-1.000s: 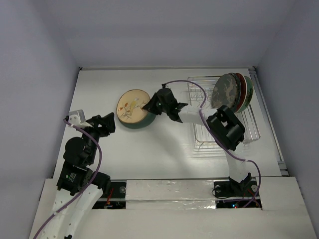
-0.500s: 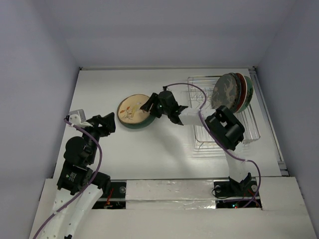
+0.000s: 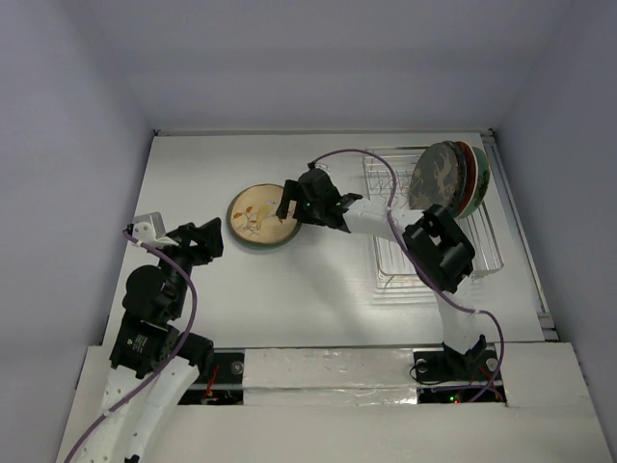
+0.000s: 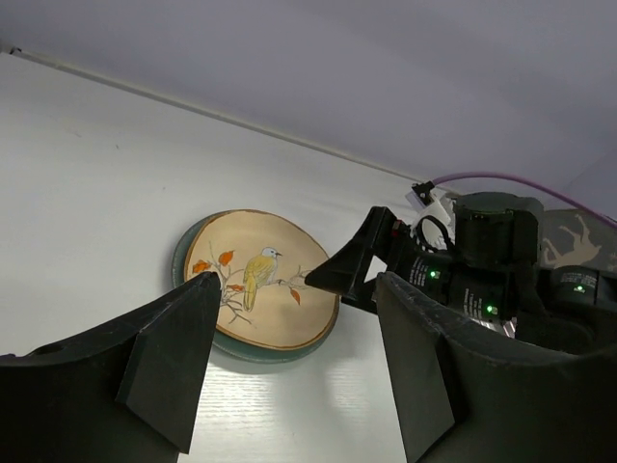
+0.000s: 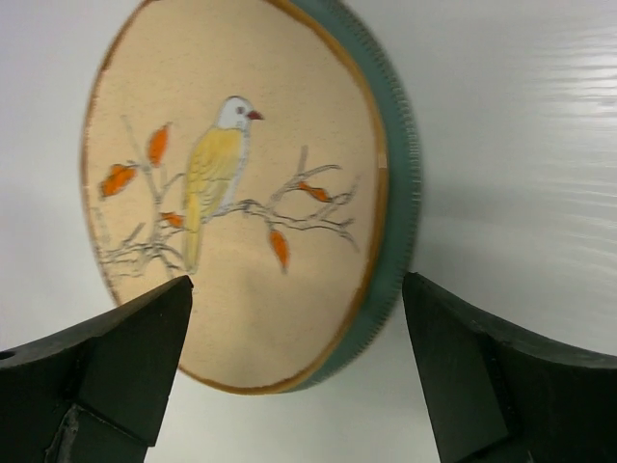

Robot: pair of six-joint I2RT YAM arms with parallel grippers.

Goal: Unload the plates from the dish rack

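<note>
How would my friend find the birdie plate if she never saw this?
Find the silver dish rack on the right of the white table, then look left past the right arm's open fingers. That plate lies flat, tan with a yellow bird and brown rim, on top of a teal plate; the rest stand in the rack.

surface [image 3: 318, 289]: plain white, nothing fancy
bird plate [image 3: 258, 214]: tan face, brown rim, lying flat on a teal plate a bit left of middle
dish rack [image 3: 397, 258]: silver wire, sits on the right side
</note>
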